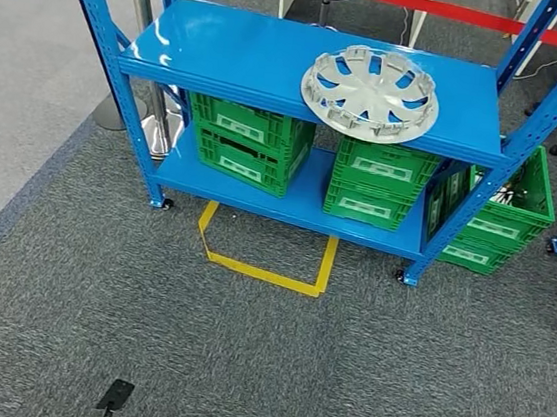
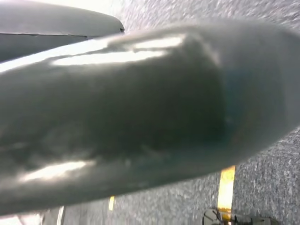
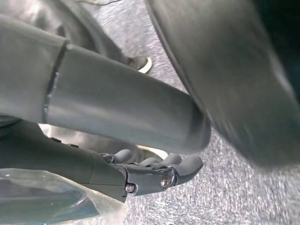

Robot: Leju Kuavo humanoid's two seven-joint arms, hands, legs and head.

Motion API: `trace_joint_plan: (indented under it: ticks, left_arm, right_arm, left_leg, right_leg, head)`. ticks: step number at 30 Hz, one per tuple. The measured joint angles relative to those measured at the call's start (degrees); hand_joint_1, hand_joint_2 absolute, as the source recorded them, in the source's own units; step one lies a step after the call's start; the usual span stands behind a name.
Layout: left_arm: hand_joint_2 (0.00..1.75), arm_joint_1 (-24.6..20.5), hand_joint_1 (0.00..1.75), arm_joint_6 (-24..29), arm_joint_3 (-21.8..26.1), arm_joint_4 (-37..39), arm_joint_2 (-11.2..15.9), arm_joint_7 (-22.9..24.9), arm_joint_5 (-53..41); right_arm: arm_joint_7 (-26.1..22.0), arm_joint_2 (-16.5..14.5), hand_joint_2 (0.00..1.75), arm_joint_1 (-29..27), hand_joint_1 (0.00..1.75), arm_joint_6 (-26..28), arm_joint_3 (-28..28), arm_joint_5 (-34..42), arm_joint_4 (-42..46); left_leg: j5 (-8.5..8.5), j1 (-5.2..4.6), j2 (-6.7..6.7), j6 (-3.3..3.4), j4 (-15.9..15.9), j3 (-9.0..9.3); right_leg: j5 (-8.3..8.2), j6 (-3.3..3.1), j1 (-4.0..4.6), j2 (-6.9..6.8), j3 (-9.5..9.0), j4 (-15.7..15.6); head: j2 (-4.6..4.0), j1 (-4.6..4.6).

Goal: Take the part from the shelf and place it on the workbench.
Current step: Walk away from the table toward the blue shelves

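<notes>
The round silver part lies untouched on the blue shelf in the upper middle, so everything is left to do; the right hand hangs with straight fingers holding nothing, the left I cannot tell.

The setting is an industrial workshop or test floor — grey carpet marked with yellow floor tape. A blue steel shelf rack on castors holds green stacking crates on its lower level, and a red barrier belt runs behind.
</notes>
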State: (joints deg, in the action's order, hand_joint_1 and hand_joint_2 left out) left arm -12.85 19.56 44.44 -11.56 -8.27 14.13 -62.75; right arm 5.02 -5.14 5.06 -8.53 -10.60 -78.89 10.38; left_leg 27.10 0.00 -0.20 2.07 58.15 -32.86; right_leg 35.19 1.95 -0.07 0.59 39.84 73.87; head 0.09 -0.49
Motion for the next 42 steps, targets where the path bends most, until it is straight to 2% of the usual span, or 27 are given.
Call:
trace_joint_plan:
  ticks: [2,3,4,5,9,11,13,14,15,16,17,18,19,20,23,25,26,28,29,30,31,33,34,35,39,40,42]
  left_arm:
    - [0.00,0.2,0.00,0.0,0.8,0.0,0.0,-0.1,0.9]
    - [0.00,0.3,0.00,0.0,1.2,0.0,0.0,-0.2,1.2]
    - [0.00,0.3,0.00,0.0,1.5,0.0,0.0,-0.2,1.4]
    - [0.00,0.4,0.00,0.0,1.7,0.0,0.0,-0.2,1.5]
    - [0.00,0.5,0.00,0.4,2.6,0.0,0.1,-0.1,1.7]
    - [0.00,0.5,0.00,0.7,2.9,0.0,0.2,0.1,1.6]
    - [0.00,0.6,0.00,0.8,3.0,0.0,0.3,0.5,1.4]
    - [0.00,0.7,0.00,0.8,3.1,0.0,0.3,0.8,1.3]
    - [0.00,0.7,0.00,0.7,3.1,0.0,0.3,1.1,1.1]
    - [0.00,0.7,0.00,0.5,3.1,0.0,0.4,1.3,1.0]
    - [0.00,0.7,0.00,0.3,3.1,0.0,0.4,1.5,0.8]
    - [0.00,0.7,0.00,0.1,3.1,0.0,0.4,1.7,0.6]
    - [0.00,0.6,0.00,0.0,3.1,0.0,0.5,1.8,0.5]
    - [0.00,0.5,0.00,-0.1,3.1,0.0,0.5,1.9,0.3]
    - [0.00,0.4,0.00,-0.1,3.1,0.0,0.5,1.9,0.3]
    - [0.00,0.4,0.00,-0.2,3.1,0.0,0.5,1.9,0.3]
    - [0.00,0.4,0.00,-0.3,3.1,0.0,0.5,1.9,0.3]
    - [0.00,0.3,0.00,-0.5,3.1,0.0,0.5,1.9,0.3]
    - [0.00,0.3,0.00,-0.6,3.1,0.0,0.5,1.9,0.3]
    - [0.00,0.4,0.00,-0.6,3.1,0.0,0.5,1.9,0.3]
    - [0.00,0.4,0.00,-0.6,3.1,0.0,0.4,1.9,0.3]
    - [0.00,0.4,0.00,-0.7,3.1,0.0,0.4,1.9,0.3]
    - [0.00,0.4,0.00,-0.7,3.1,0.0,0.4,1.9,0.1]
    - [0.00,0.3,0.00,-0.9,3.1,0.0,0.4,1.9,-0.1]
    - [0.00,-0.3,0.00,-1.4,3.0,0.0,0.5,1.8,-0.8]
    - [0.00,-0.6,0.00,-1.5,2.9,0.0,0.5,1.8,-0.9]
    - [0.00,-1.0,0.00,-1.7,2.9,0.0,0.6,1.8,-1.0]
  right_arm:
    - [0.1,0.1,0.00,0.1,0.00,-1.1,0.9,-1.0,0.1]
    - [0.0,0.1,0.00,0.1,0.00,-1.4,1.3,-1.3,0.2]
    - [-0.1,0.0,0.00,0.2,0.00,-1.6,1.7,-1.4,0.2]
    - [-0.3,0.0,0.00,0.3,0.00,-1.6,2.1,-1.5,0.3]
    - [-1.5,0.0,0.00,0.3,0.00,-1.7,3.2,-1.5,0.4]
    - [-1.9,0.0,0.00,0.4,0.00,-1.6,3.6,-1.4,0.5]
    - [-2.4,0.0,0.00,0.4,0.00,-1.6,3.9,-1.0,0.5]
    - [-2.8,0.0,0.00,0.3,0.00,-1.4,3.9,-0.6,0.5]
    - [-3.3,0.0,0.00,0.2,0.00,-1.0,4.0,-0.3,0.5]
    - [-3.9,0.0,0.00,0.1,0.00,-0.6,4.0,0.0,0.5]
    - [-4.7,0.0,0.00,0.0,0.00,-0.3,4.0,0.2,0.6]
    - [-5.4,-0.2,0.00,-0.1,0.00,0.0,4.1,0.2,0.6]
    - [-6.0,-0.3,0.00,-0.2,0.00,0.2,4.4,0.2,0.6]
    - [-6.4,-0.5,0.00,-0.3,0.00,0.4,4.6,0.1,0.6]
    - [-7.3,-0.7,0.00,-0.6,0.00,1.5,5.1,0.3,0.7]
    - [-7.8,-0.7,0.00,-0.5,0.00,2.1,5.2,0.5,0.7]
    - [-8.0,-0.7,0.00,-0.5,0.00,2.3,5.3,0.6,0.7]
    - [-8.3,-0.7,0.00,-0.6,0.00,2.9,5.3,1.0,0.7]
    - [-8.4,-0.6,0.00,-0.6,0.00,3.2,5.3,1.2,0.7]
    - [-8.5,-0.6,0.00,-0.6,0.00,3.4,5.3,1.4,0.7]
    - [-8.5,-0.5,0.00,-0.6,0.00,3.5,5.3,1.5,0.7]
    - [-8.5,-0.5,0.00,-0.6,0.00,3.7,5.3,1.7,0.7]
    - [-8.4,-0.5,0.00,-0.7,0.00,3.8,5.4,1.8,0.7]
    - [-8.3,-0.5,0.00,-0.8,0.00,3.9,5.3,2.0,0.7]
    - [-7.9,-0.5,0.00,-1.3,0.00,4.9,5.3,3.2,0.7]
    - [-7.8,-0.5,0.00,-1.3,0.00,5.0,5.3,3.4,0.7]
    - [-7.7,-0.5,0.00,-1.3,0.00,5.1,5.3,3.6,0.7]
  left_leg:
    - [0.47,0.00,-0.08,-0.19,0.1,0.63]
    - [0.74,-0.11,-0.12,-0.41,0.2,0.84]
    - [0.95,-0.22,-0.15,-0.65,0.4,0.89]
    - [1.07,-0.32,-0.16,-0.89,0.5,0.83]
    - [1.98,-0.29,-0.13,-1.96,1.7,0.51]
    - [4.46,-0.05,-0.05,-2.70,7.0,-1.93]
    - [7.00,0.23,-0.02,-3.17,14.7,-6.11]
    - [7.03,0.32,-0.02,-3.26,16.9,-7.58]
    - [5.93,0.36,-0.02,-3.24,17.0,-8.11]
    - [3.80,0.38,-0.02,-3.13,14.9,-7.60]
    - [1.08,0.38,-0.01,-2.91,11.2,-6.31]
    - [-0.80,0.26,0.00,-2.61,7.6,-4.91]
    - [-1.87,0.09,0.00,-2.26,4.4,-3.59]
    - [-2.05,-0.11,0.00,-1.95,2.5,-2.82]
    - [-1.08,-0.30,-0.11,-1.16,0.9,-2.08]
    - [-0.92,-0.01,-0.12,-0.59,0.2,-1.35]
    - [-0.76,0.07,-0.09,-0.32,0.0,-1.00]
    - [-0.18,0.00,-0.06,0.05,-0.1,-0.41]
    - [0.19,-0.04,-0.06,0.12,-0.1,-0.01]
    - [0.60,-0.05,-0.07,0.11,-0.1,0.49]
    - [1.05,-0.04,-0.10,0.07,-0.1,1.11]
    - [2.08,-0.06,-0.21,-0.23,0.0,2.41]
    - [2.54,-0.16,-0.29,-0.49,0.1,2.76]
    - [2.85,-0.25,-0.33,-0.75,0.2,2.88]
    - [3.63,-0.33,-0.26,-1.75,0.5,2.76]
    - [4.31,-0.29,-0.23,-2.11,1.8,2.28]
    - [6.74,-0.07,-0.16,-2.82,8.2,-0.87]
  right_leg:
    - [-4.50,-0.13,0.02,-0.01,-2.97,-6.9]
    - [-6.01,-0.24,0.04,-0.01,-4.73,-10.6]
    - [-6.65,-0.47,0.07,0.03,-6.16,-13.3]
    - [-6.56,-0.70,0.12,0.11,-6.91,-14.7]
    - [-6.07,-1.88,-0.06,0.23,-7.87,-15.5]
    - [-5.79,-2.46,-0.23,0.09,-8.53,-15.6]
    - [-5.34,-2.77,-0.21,0.06,-9.04,-15.6]
    - [-5.08,-2.81,-0.20,0.10,-9.36,-15.6]
    - [-4.81,-2.80,-0.19,0.17,-9.73,-15.6]
    - [-4.49,-2.77,-0.18,0.23,-10.19,-15.6]
    - [-4.13,-2.70,-0.16,0.28,-10.69,-15.6]
    - [-3.73,-2.53,-0.09,0.28,-10.92,-15.7]
    - [-3.37,-2.27,-0.05,0.30,-11.06,-15.7]
    - [-3.07,-1.97,-0.03,0.25,-10.97,-15.7]
    - [-2.53,-1.02,-0.09,-0.07,-11.03,-16.1]
    - [-1.28,-0.50,-0.06,-0.13,-10.33,-14.2]
    - [-0.01,-0.30,-0.07,-0.11,-8.85,-11.3]
    - [2.75,-0.04,-0.06,-0.06,-4.13,-3.4]
    - [3.07,0.05,-0.04,-0.06,-2.07,-0.6]
    - [2.19,0.11,-0.03,-0.07,-0.94,0.3]
    - [0.09,0.14,-0.05,-0.10,-0.95,-1.1]
    - [-5.23,0.09,-0.14,-0.28,-3.26,-8.0]
    - [-6.72,-0.04,-0.15,-0.37,-4.66,-11.3]
    - [-7.27,-0.31,-0.11,-0.42,-5.57,-13.3]
    - [-6.40,-1.62,-0.16,-0.31,-6.52,-14.7]
    - [-6.25,-1.96,-0.31,-0.35,-6.89,-14.9]
    - [-5.69,-2.58,-0.46,-0.49,-7.79,-15.1]
  head:
    - [0.00,0.01]
    - [0.00,0.03]
    - [0.00,0.03]
    - [0.00,-0.02]
    - [0.00,-0.33]
    - [0.00,-0.60]
    - [0.00,-0.72]
    - [0.00,-0.73]
    - [0.00,-0.74]
    - [0.00,-0.73]
    - [0.00,-0.73]
    - [0.00,-0.71]
    - [0.00,-0.73]
    - [0.00,-0.73]
    - [0.00,-0.69]
    - [0.00,-0.60]
    - [0.00,-0.52]
    - [0.00,-0.49]
    - [0.00,-0.49]
    - [0.00,-0.49]
    - [0.00,-0.48]
    - [0.00,-0.47]
    - [0.00,-0.44]
    - [0.00,-0.45]
    - [0.00,-0.76]
    - [0.00,-0.84]
    - [0.00,-0.96]
